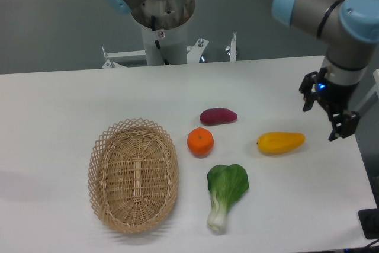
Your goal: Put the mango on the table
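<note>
A white table [71, 99] fills most of the frame, with a grey floor behind it and the arm's base column at the upper middle. The mango [280, 142] lies flat on the table at right of centre, tapered end pointing right, touching nothing else. The gripper [327, 111] hangs at the right edge of the frame, above and to the right of the mango and clear of it, its two fingers spread apart and holding nothing. Left of the mango sits the orange [200, 141], and just above that, the purple sweet potato [218, 115]. A bok choy [225, 191] lies below the orange, leaf end up. The wicker basket [133, 173] sits at lower left, with nothing inside.
</note>
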`<state>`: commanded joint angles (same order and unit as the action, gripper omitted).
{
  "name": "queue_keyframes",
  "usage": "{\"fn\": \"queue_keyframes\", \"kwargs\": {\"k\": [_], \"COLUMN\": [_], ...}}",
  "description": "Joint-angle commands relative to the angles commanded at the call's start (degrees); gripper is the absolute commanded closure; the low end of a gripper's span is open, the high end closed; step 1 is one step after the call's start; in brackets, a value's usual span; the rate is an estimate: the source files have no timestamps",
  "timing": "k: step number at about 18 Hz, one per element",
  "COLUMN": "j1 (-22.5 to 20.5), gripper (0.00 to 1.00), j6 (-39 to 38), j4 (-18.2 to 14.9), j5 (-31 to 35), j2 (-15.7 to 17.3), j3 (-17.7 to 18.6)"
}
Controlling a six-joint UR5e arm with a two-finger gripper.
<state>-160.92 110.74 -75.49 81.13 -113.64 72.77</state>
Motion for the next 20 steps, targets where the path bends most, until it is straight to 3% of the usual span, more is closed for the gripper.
{"fn": "queue_keyframes", "kwargs": {"k": [10,20], "j1": [-5.36,-6.33], "gripper": [0.0,0.0], "j6": [7.2,7.3], "j4": [-4.57,-4.93], "j5": [-3.16,-4.05], "j2": [0.97,1.58], "j3": [0.09,0.09]}}
